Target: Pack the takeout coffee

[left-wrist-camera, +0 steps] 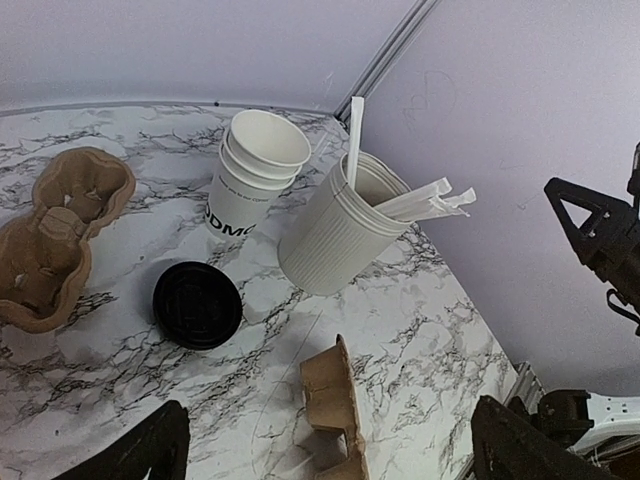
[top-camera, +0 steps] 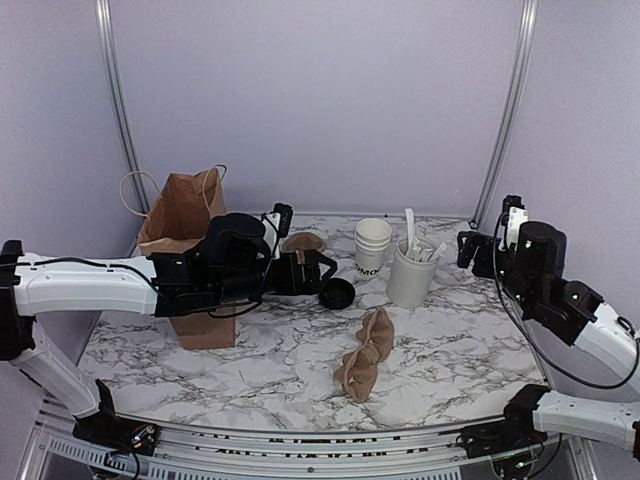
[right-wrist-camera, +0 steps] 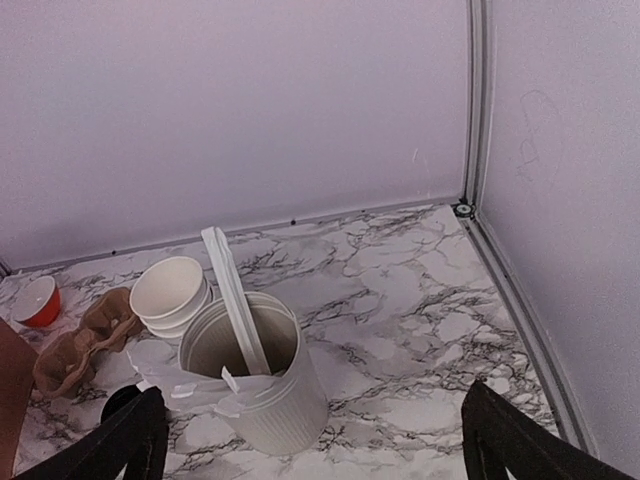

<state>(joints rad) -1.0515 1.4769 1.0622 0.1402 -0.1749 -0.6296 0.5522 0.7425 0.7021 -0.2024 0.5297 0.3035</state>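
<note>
Nearest the arm bases, a crumpled brown cardboard cup carrier (top-camera: 365, 355) is lying on the marble-patterned table (top-camera: 250, 370), in front of the other items.

The left arm is reaching in from the left across the middle of the table. The left gripper (left-wrist-camera: 330, 430) is hanging above the surface with its fingers spread wide and nothing between them.

Just beyond it, a round black lid (top-camera: 337, 293) is lying flat on the table by itself. It is not on any cup.

To the right of the lid, a tall ribbed white cup (top-camera: 410, 275) is standing upright with white utensils poking out of its top.

A little farther back and just left of the ribbed cup, a stack of white paper cups (top-camera: 372, 243) is standing upright with its mouth uncovered. The bottom cup is showing dark printed lettering. The stack is near the lid but not touching it.

At the right edge, the right gripper (right-wrist-camera: 315, 400) is hovering beside the ribbed cup. Its fingers are also wide apart and holding nothing.

On the left, a brown paper bag (top-camera: 185, 235) is standing open with its string handles up. A second cardboard carrier (left-wrist-camera: 55, 235) is lying left of the cup stack. A small white bowl with an orange-red band (right-wrist-camera: 40, 300) is sitting farthest back, near the pale wall.
</note>
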